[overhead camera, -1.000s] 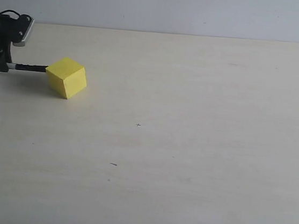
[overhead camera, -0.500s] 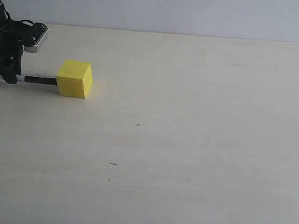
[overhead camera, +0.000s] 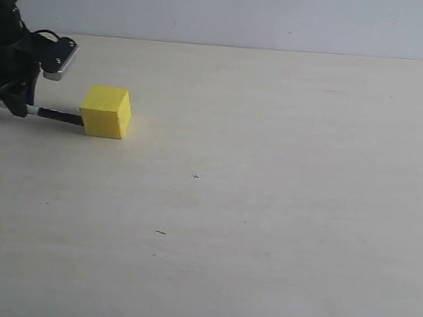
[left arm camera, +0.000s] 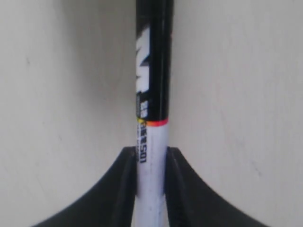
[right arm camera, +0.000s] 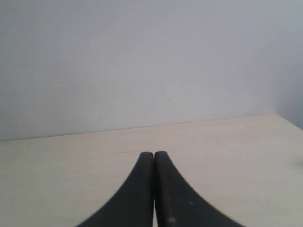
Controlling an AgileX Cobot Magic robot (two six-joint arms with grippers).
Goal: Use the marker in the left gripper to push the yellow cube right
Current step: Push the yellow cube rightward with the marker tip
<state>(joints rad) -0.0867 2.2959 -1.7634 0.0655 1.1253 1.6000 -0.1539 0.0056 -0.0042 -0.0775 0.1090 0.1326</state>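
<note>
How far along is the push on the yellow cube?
Done: the left gripper is clamped on the marker, whose black end meets the left face of the yellow cube. In hand: the push itself. Left: most of it, seemingly; the cube sits near the left side of the table, with plenty of surface to its right.

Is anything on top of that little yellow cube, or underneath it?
Nothing sits on the yellow cube; its top is bare. It rests on the table, and its underside is hidden.

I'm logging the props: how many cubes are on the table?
1. The yellow cube sits far left on the table, at the tip of the marker. Nothing seems to hide another.
</note>
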